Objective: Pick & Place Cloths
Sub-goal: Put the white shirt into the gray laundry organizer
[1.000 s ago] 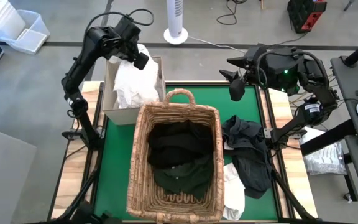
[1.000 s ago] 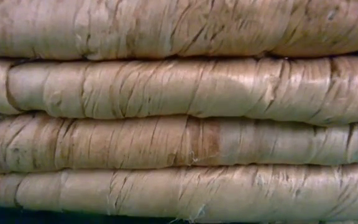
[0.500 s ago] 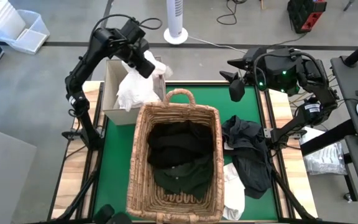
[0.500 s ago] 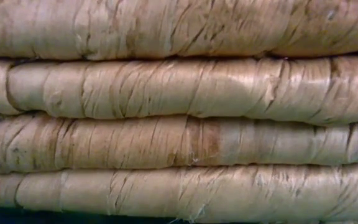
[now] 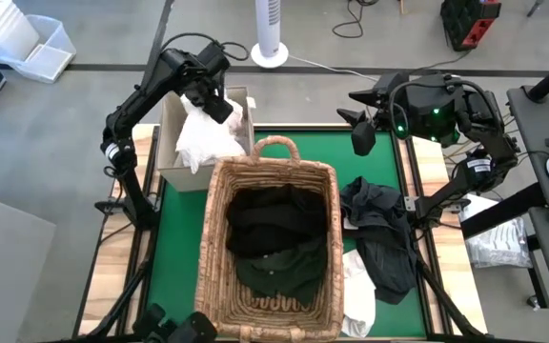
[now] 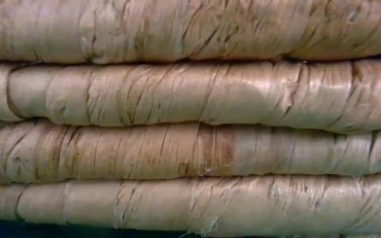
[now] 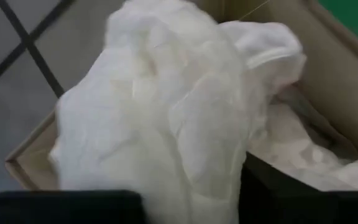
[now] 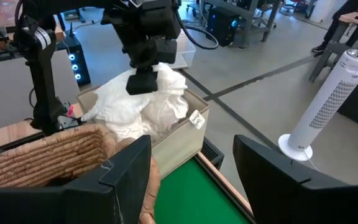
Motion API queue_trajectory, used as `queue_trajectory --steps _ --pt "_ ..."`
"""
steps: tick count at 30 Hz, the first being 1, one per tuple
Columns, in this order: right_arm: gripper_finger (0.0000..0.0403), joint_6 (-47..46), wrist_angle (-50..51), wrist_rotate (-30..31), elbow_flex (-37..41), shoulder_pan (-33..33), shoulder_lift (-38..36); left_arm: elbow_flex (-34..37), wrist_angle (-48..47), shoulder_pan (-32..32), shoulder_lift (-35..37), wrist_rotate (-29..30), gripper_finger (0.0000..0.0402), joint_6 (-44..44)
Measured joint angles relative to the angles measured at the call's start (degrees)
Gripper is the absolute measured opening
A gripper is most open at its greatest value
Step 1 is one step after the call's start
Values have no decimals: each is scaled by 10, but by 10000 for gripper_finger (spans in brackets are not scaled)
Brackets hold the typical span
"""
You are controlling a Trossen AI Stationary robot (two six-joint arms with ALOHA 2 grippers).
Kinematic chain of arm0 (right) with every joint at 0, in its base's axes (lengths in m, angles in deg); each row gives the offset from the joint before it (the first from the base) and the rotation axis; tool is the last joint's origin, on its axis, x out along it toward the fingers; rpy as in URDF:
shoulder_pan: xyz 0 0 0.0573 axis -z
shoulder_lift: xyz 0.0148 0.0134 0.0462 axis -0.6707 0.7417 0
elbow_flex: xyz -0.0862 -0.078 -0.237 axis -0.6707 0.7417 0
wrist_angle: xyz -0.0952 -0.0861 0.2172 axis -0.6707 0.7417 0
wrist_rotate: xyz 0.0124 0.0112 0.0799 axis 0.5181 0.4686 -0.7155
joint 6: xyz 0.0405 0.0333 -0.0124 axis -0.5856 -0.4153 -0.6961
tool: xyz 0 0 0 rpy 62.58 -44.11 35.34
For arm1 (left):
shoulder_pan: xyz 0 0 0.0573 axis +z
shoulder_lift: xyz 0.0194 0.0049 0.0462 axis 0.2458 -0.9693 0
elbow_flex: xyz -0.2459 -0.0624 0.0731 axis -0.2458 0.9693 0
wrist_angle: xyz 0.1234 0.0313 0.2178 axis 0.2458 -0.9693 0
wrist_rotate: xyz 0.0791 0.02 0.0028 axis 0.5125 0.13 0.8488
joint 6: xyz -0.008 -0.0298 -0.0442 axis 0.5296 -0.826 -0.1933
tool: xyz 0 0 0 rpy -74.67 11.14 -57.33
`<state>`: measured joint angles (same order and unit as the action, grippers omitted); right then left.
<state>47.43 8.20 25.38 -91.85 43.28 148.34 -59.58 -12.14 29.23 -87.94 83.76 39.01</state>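
Looking down from the high view, you see the left gripper [image 5: 215,103] over the cardboard box [image 5: 168,143] at the table's far left corner, right on a heap of white cloths [image 5: 201,141] piled in that box. You cannot tell from here whether its fingers still pinch the fabric. The wicker basket [image 5: 219,248] sits mid-mat with dark cloths [image 5: 274,243] inside. Just right of it, on the green mat [image 5: 174,248], lie a dark garment [image 5: 381,233] and a white one [image 5: 357,291]. The right gripper [image 5: 359,131] waits above the mat's far right corner, jaws apart and empty.

The low view gives you only the basket's woven wall [image 6: 190,119], filling the frame.

The left wrist view shows you white fabric [image 7: 173,118] bulging between that arm's dark fingers [image 7: 278,186], with the box wall behind; a grip cannot be confirmed.

From the right wrist view, you see the left gripper [image 8: 143,79] touching the top of the white heap [image 8: 142,106] in the box [image 8: 188,140], the basket rim [image 8: 48,155] nearer, and a white tower fan [image 8: 328,99] on the floor beyond.
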Motion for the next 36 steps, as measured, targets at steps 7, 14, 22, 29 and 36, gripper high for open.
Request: queue_trajectory --steps 7,14,22,29,36 --pt "219 0 0 0 0 0 0 -2 0 6 0 -13 210 3" --pt "219 0 0 13 0 0 0 -98 0 9 0 -13 260 33" --pt "219 0 0 14 0 0 0 -97 0 13 58 -246 220 79" --pt "219 0 0 14 0 0 0 -37 0 12 107 -247 55 85" --pt "219 0 4 14 4 0 0 105 9 12 140 -248 11 78"
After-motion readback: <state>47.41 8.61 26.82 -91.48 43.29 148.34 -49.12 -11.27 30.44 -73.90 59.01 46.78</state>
